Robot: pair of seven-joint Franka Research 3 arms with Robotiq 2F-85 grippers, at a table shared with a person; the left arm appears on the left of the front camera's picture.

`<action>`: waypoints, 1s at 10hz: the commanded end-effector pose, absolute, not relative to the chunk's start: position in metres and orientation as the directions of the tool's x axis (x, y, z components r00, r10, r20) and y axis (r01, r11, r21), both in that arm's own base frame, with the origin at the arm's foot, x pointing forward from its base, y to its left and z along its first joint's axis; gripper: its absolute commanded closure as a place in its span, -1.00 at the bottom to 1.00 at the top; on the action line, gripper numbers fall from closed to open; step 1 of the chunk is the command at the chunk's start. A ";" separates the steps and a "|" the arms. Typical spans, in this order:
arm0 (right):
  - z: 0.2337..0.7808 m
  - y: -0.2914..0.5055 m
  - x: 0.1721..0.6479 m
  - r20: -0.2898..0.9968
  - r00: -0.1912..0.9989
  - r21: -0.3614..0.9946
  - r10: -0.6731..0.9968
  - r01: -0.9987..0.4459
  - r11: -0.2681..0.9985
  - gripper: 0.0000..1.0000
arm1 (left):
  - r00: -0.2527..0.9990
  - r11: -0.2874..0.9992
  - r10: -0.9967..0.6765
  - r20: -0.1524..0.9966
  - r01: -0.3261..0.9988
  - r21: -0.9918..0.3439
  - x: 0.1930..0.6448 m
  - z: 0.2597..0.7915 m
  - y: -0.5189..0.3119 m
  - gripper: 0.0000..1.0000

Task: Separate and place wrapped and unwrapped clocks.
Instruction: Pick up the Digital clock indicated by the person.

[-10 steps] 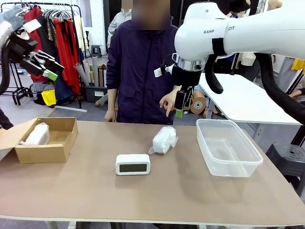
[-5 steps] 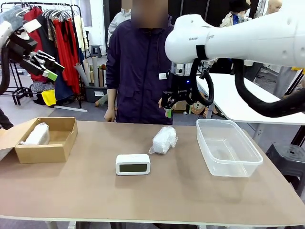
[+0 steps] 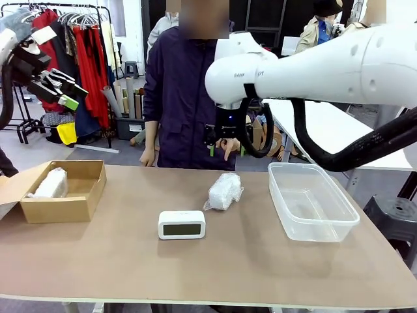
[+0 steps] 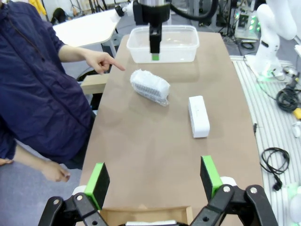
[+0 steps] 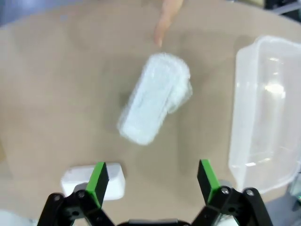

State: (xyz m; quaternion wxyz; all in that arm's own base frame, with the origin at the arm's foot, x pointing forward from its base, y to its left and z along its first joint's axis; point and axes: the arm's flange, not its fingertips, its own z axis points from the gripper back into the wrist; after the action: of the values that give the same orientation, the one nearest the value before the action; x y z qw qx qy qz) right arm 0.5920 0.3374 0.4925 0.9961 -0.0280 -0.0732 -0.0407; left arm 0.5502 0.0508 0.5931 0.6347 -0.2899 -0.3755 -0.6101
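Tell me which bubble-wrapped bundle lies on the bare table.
The bundle mid-table, just beyond the white clock; the other bundle sits inside the cardboard box.

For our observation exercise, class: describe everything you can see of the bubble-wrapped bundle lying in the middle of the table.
The bubble-wrapped bundle is a lumpy oblong of translucent white bubble wrap, its contents hidden. It lies flat and angled on the brown table, between the bare white clock and the clear tub, touching neither. A person's finger points at it from the far side without visible contact. The open right gripper hovers above, clear of it.
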 end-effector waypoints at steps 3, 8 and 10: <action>0.457 0.343 0.583 0.305 0.916 -0.028 -0.262 0.283 0.959 -1.00 | -0.039 0.078 -0.560 0.827 0.992 0.100 0.547 0.594 0.052 -1.00; 0.458 0.348 0.594 0.263 0.934 -0.018 -0.242 0.256 0.967 -1.00 | -0.039 0.078 -0.560 0.827 0.992 0.100 0.547 0.594 0.052 -1.00; 0.458 0.348 0.594 0.263 0.934 -0.018 -0.242 0.256 0.967 -1.00 | -0.039 0.078 -0.560 0.827 0.992 0.100 0.547 0.594 0.052 -1.00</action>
State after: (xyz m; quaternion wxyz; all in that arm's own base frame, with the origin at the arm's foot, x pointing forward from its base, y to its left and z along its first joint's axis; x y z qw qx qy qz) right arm 0.5935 0.3473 0.4535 0.9837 -0.0241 -0.1312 -0.1203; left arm 0.5502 0.0508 0.5931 0.6347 -0.2898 -0.3755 -0.6101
